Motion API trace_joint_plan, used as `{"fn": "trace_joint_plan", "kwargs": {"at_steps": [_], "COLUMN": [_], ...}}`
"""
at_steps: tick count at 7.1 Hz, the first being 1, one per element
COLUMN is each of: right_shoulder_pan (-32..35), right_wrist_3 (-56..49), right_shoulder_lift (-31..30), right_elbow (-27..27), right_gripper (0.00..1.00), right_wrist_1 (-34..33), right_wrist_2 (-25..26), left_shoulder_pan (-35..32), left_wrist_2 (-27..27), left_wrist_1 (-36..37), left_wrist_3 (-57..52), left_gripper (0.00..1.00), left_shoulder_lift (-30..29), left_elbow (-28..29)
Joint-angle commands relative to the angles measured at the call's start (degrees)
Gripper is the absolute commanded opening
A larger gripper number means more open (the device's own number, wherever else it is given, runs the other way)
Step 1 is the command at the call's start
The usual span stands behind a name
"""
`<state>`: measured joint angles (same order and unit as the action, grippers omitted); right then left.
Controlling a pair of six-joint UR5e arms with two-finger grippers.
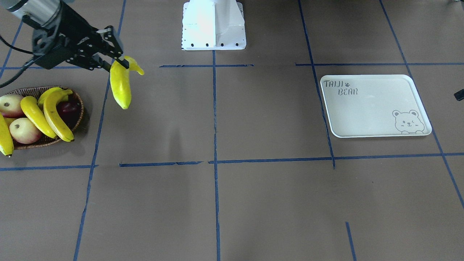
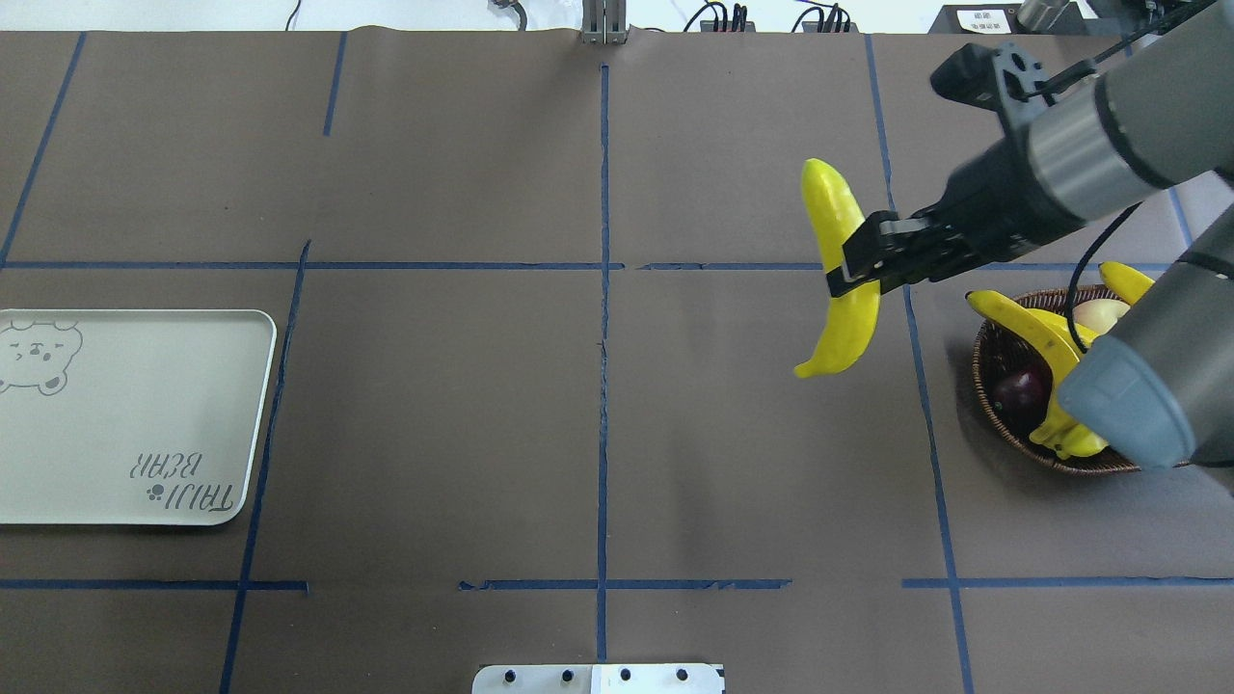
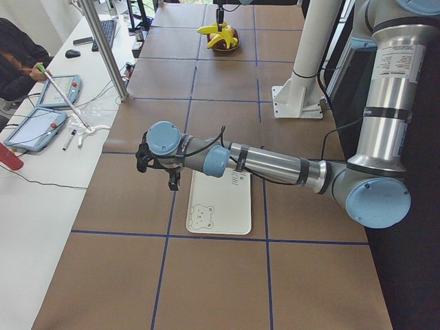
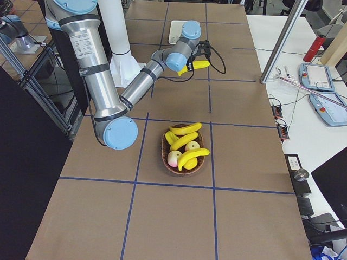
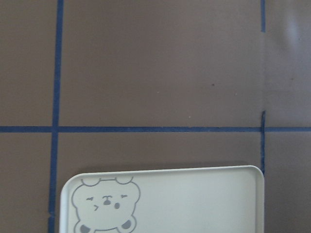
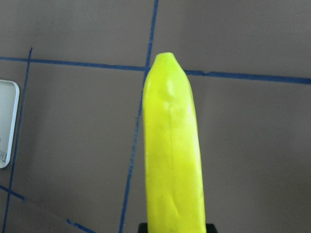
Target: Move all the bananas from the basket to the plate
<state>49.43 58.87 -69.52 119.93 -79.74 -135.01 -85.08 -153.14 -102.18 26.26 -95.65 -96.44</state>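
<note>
Held banana: right up against the right wrist camera, a long curved bright-yellow plastic-looking banana (image 6: 172,145). It's up in the air over the desk, out of the basket.
Plate: flat rectangular off-white tray with the bear print (image 2: 125,424), way over at the robot's left end, nothing on it yet.
Left fingers: the left arm's fingers (image 3: 173,180) hang over the desk just beside the plate's edge. Can't tell if they're wide or narrow from the side shot, and their own wrist cam doesn't show them.
Desk: brown paper top with blue tape lines (image 2: 434,405). Held banana and plate are well apart across it.
Right fingers: the black pair (image 2: 863,253) is clamped across the held banana roughly mid-length, so it sticks out both ways.
Basket: shallow oval brown wicker basket (image 1: 79,108) at the robot's right end. It holds four more bananas (image 1: 56,117) that I can count, two pink-cream apples (image 1: 24,130) and a dark round fruit (image 1: 69,108).
Step in hand: my read is that this is the carry of banana number one, with none delivered.
Doing it well: that skin looks slick, so keep the squeeze steady and hold height across the desk. Then come down low and lay it flat mid-plate before letting go, so it can't roll over the shallow rim.
Watch out: the left arm sits near the plate, so I'd pick an approach that stays clear of it.
</note>
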Motion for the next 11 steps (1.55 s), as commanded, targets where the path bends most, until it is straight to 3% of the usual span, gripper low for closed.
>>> {"fn": "trace_joint_plan", "kwargs": {"at_steps": [1,3,4,5,7,11], "right_shoulder_pan": [-9.0,-14.2,-15.5,-16.1,-16.3,-16.8], "right_wrist_3": [9.6,13.4,14.2,14.4,14.4,14.4], "right_shoulder_lift": [6.1,9.4,12.1,14.1,15.6,16.0], "right_elbow": [-0.2,-0.6,-2.4,-4.0,-4.9,-5.1], "right_gripper": [0.0,0.0,0.0,0.0,0.0,0.0], "right_wrist_1": [-0.1,-0.3,-0.5,-0.7,-0.8,-0.8], "right_wrist_2": [7.5,13.9,16.0,16.4,16.9,16.9], "left_shoulder_pan": [5.1,11.1,16.7,18.4,24.1,35.3], "left_wrist_2": [-1.1,-1.0,-0.5,2.4,11.4,27.6], "left_wrist_1": [-16.3,-23.6,-26.7,-27.0,-30.6,-53.2], "left_wrist_3": [23.1,42.6,43.6,44.1,59.1,87.1], "left_gripper": [1.0,0.97,1.0,1.0,1.0,1.0], "left_shoulder_lift": [-2.4,-9.3,-10.6,-12.8,-19.1,-21.9], "left_elbow": [-0.2,-0.1,0.4,0.5,0.2,0.3]}}
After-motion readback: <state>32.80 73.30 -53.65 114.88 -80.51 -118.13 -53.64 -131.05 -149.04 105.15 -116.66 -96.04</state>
